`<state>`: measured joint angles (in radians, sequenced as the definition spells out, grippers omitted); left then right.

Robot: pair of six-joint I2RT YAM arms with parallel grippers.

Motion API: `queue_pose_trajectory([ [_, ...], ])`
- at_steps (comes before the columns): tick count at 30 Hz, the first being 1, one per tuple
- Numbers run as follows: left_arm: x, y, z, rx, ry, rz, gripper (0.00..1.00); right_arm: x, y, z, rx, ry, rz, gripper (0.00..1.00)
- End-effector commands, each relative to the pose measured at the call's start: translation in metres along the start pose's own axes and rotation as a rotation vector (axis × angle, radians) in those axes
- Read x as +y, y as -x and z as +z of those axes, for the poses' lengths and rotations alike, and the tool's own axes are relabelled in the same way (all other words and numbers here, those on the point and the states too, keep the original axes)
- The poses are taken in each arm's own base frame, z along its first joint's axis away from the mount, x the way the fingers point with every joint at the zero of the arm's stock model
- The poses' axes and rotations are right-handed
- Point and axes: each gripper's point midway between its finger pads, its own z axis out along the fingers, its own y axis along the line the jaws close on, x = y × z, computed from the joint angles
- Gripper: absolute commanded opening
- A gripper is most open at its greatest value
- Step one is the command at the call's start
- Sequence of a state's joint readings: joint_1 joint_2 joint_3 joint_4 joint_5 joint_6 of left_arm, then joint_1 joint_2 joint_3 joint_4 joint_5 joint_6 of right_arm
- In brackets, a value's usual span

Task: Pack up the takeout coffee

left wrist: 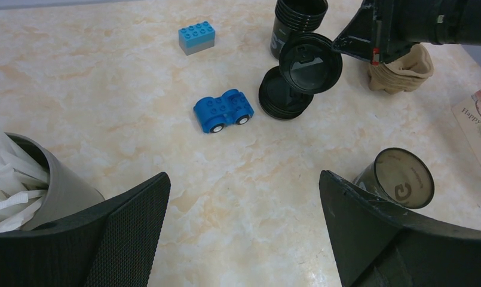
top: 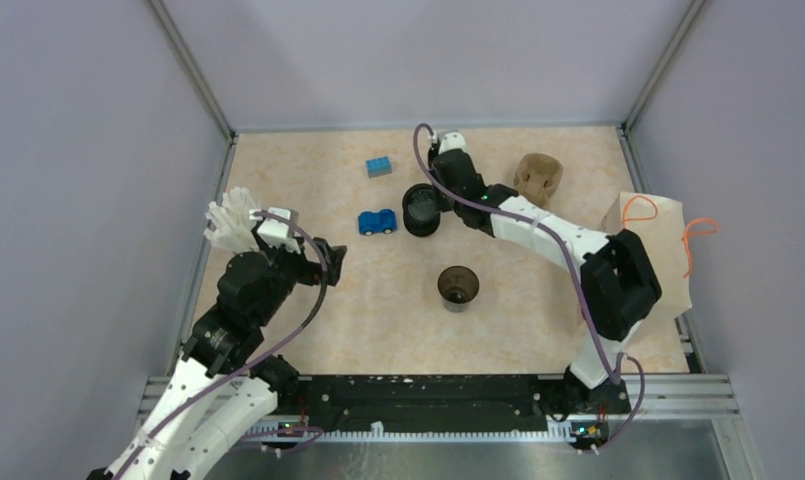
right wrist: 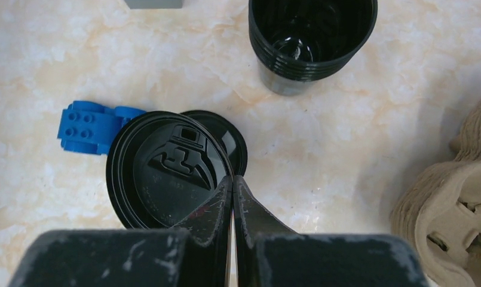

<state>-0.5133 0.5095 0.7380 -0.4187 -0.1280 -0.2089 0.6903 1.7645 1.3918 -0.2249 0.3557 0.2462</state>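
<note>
The right gripper point(right wrist: 233, 182) is clenched on the rim of a flat black disc lid point(right wrist: 166, 167), held tilted over a second black lid point(right wrist: 229, 134) on the table. The ridged black disposable cup point(right wrist: 312, 36) stands at upper right of the right wrist view. The left gripper point(left wrist: 244, 179) is released and holds nothing.

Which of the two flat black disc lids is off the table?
The flat black disc lid pinched at its rim in the right gripper, tilted midair; the other lid lies flat on the table beside the blue toy car.
</note>
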Motion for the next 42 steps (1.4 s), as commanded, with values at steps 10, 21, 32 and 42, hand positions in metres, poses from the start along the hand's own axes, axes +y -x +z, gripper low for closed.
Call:
queue_pose_trajectory([
  [10, -0.083, -0.006, 0.001, -0.009, -0.513, 0.142, 0.91, 0.014, 0.001, -0.115, -0.047, 0.314, 0.189, 0.0],
  [21, -0.123, 0.034, -0.037, -0.449, -0.814, 0.728, 0.87, 0.034, -0.023, -0.19, 0.016, 0.566, 0.423, 0.0],
  [32, -0.14, 0.026, -0.044, -0.611, -0.944, 1.065, 0.78, 0.038, -0.034, -0.206, 0.038, 0.633, 0.4, 0.0],
  [42, -0.159, -0.003, -0.012, -0.534, -0.978, 1.142, 0.81, 0.042, -0.037, -0.2, 0.069, 0.636, 0.378, 0.0],
])
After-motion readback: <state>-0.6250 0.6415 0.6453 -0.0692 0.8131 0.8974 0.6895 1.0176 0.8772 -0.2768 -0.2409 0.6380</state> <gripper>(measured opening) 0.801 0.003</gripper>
